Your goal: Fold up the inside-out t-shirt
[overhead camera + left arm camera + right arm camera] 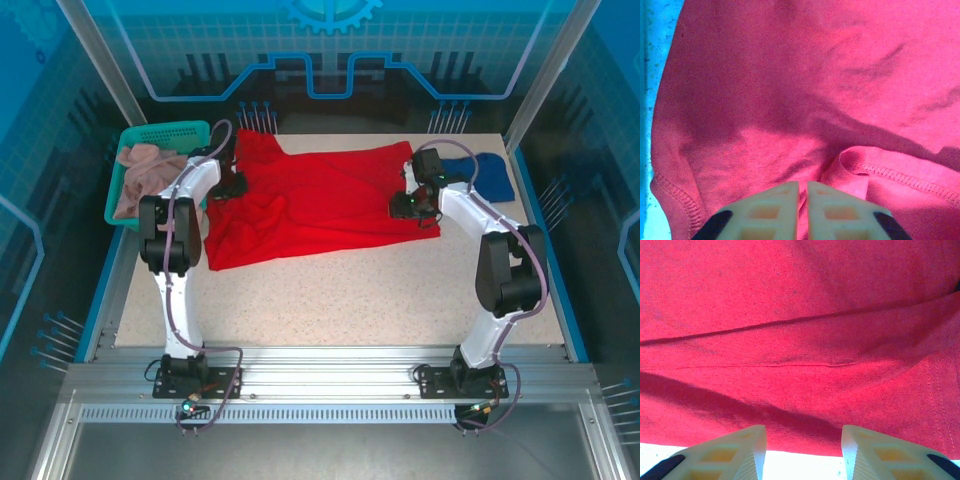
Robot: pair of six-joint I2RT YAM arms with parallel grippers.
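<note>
Found bright red short-sleeved cloth t-shirt (pixel 320 205) rumpled across far half of surface (pixel 330 300). Judged light, limp, unlikely to slip; best pinched at hem corners. Noted left tool (pixel 803 186) nearly closed, empty just above the cloth; right tool (pixel 803 432) half-open at near hem, empty.

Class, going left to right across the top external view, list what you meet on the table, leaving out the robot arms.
Green basket holding the pinkish garment → red t-shirt → dark blue t-shirt.

1 bright red cloth t-shirt (pixel 320 205), 1 dark blue t-shirt (pixel 492 176), 1 pale pinkish-beige garment (pixel 140 175), 1 teal plastic basket (pixel 165 131), 2 white robot arms (pixel 195 182) (pixel 465 210).
</note>
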